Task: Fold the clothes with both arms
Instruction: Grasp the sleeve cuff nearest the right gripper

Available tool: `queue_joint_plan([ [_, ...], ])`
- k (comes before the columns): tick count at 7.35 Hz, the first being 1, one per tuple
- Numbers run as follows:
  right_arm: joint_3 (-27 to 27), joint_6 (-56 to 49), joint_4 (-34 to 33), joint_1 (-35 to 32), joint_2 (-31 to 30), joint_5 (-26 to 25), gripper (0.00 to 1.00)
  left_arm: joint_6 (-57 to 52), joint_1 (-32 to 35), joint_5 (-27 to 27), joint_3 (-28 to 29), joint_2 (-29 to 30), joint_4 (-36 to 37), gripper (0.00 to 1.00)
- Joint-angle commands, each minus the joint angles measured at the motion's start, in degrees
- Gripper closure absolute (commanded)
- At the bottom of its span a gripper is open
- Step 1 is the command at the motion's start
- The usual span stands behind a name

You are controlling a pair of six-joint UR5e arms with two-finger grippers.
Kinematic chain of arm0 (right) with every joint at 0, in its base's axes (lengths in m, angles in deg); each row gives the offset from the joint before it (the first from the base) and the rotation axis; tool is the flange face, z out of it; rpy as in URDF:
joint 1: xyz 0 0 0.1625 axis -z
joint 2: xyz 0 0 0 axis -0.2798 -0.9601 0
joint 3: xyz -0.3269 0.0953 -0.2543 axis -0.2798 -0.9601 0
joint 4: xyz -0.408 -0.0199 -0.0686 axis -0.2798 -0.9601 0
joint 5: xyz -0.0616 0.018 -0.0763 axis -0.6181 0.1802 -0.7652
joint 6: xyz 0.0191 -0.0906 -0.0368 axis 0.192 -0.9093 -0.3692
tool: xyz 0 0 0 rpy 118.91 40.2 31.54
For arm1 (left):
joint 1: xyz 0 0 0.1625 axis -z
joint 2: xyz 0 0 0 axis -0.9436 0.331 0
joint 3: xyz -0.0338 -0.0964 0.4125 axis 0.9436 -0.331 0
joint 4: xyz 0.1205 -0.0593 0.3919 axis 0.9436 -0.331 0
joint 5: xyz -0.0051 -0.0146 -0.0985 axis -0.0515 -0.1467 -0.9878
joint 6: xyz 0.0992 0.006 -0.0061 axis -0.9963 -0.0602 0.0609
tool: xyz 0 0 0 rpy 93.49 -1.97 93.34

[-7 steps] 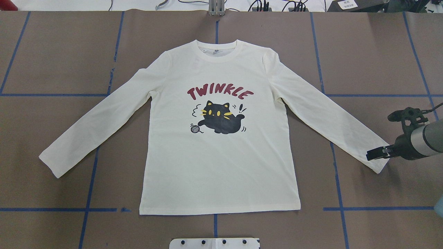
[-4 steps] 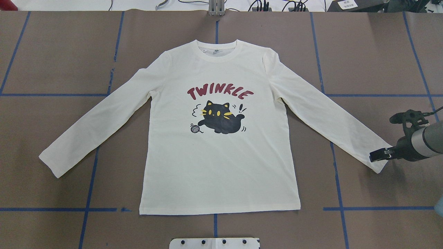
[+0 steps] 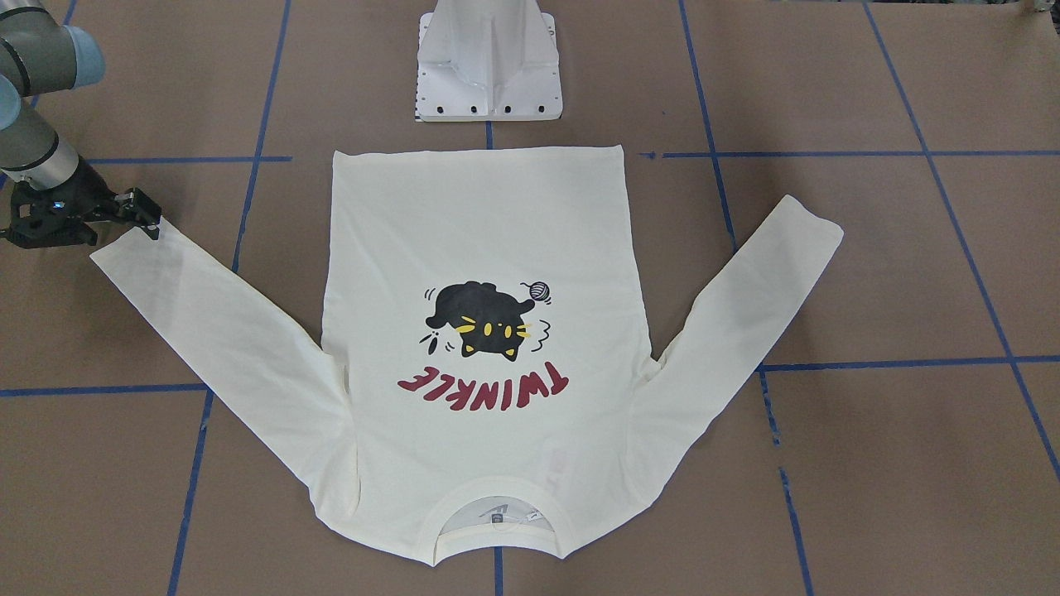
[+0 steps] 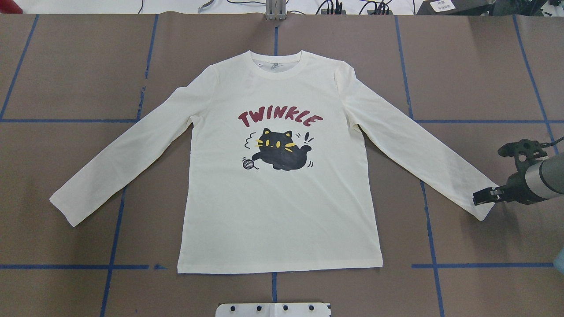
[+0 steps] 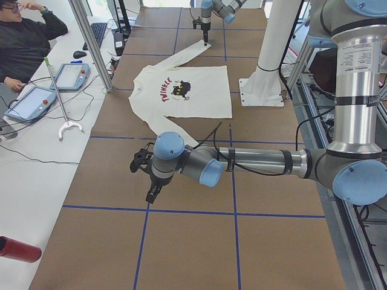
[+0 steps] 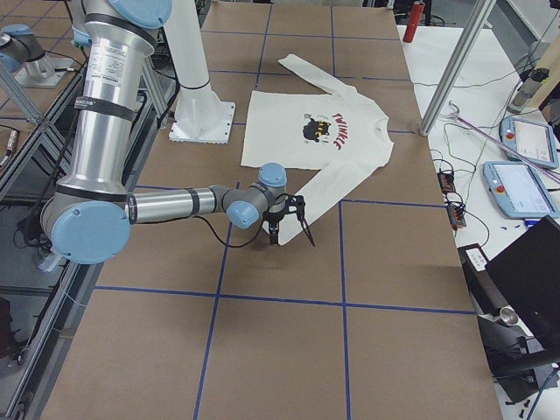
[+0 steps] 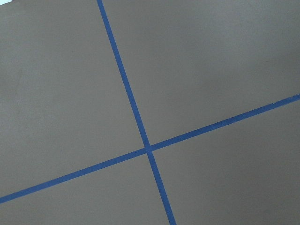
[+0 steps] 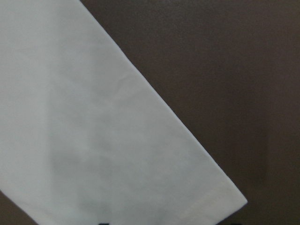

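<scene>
Edging outward, my right claw point(image 4: 480, 197) hovers, jaws apart, over the shirt's point(image 4: 282, 211) left cuff point(image 4: 482, 210), placed to pinch it for folding.

Overhead view: even, diffuse light from above, sharp edge to edge, no glare on the matte table point(image 4: 66, 66). Shirt point(image 4: 282, 211) v. bright, cloth texture nearly washed out, print crisp. Soft shadow under right arm point(image 4: 544, 178), lower right of frame. Front view: same flat light, thin shadow rims along sleeves. Side views: wide-angle, posts lean twd the edges, bright highlights on metal arm tubes. L wrist view: dimmer, a bit grainy, in focus. R wrist view: v. close, soft focus, table almost black, grey shadow across cloth at lower left.
</scene>
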Motion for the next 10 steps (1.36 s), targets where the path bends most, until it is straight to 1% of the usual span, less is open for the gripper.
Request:
queue_joint_plan([
  [1,-0.14,0.00,-0.09,-0.30,-0.07,0.24,0.43,0.00,0.00,-0.05,0.04,-0.09,0.00,0.00],
  [3,-0.14,0.00,-0.09,-0.30,-0.15,0.24,0.43,0.00,0.00,-0.05,0.04,0.00,0.00,0.00],
  [4,-0.14,0.00,-0.17,-0.30,-0.24,0.24,0.40,0.00,0.00,-0.05,0.04,0.00,0.00,0.00],
  [5,-0.14,0.00,-0.18,-0.30,-0.15,0.33,0.34,0.00,0.00,-0.05,0.04,0.00,0.00,0.00],
  [6,-0.05,0.00,-0.18,-0.39,-0.15,0.33,0.24,0.00,-0.09,-0.05,0.04,0.00,0.00,0.00],
  [7,-0.22,0.00,-0.26,-0.30,-0.24,0.33,0.17,0.00,0.00,-0.05,0.04,0.00,0.00,0.00],
  [10,-0.75,0.00,-0.26,-0.21,-0.24,0.24,0.16,0.09,0.00,-0.05,-0.05,0.00,0.00,0.00],
])
